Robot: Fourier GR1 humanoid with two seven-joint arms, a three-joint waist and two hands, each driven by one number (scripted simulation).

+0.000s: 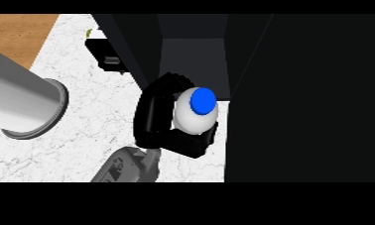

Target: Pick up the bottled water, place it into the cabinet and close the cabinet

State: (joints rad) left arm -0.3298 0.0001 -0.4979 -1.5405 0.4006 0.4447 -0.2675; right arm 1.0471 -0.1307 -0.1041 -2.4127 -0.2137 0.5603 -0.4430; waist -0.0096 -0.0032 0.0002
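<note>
Head view: we see a robot hand holding the bottled water at the cabinet's mouth.

Looking down, we find the white marbled table (81, 144) with a wooden strip at the upper left and a grey cylinder (29, 105) at the left edge. One robot hand (157, 120), which side we cannot tell, curls around the bottled water (196, 110), blue cap up, just before the dark open cabinet (190, 55); its black door (300, 95) stands to the right.
</note>
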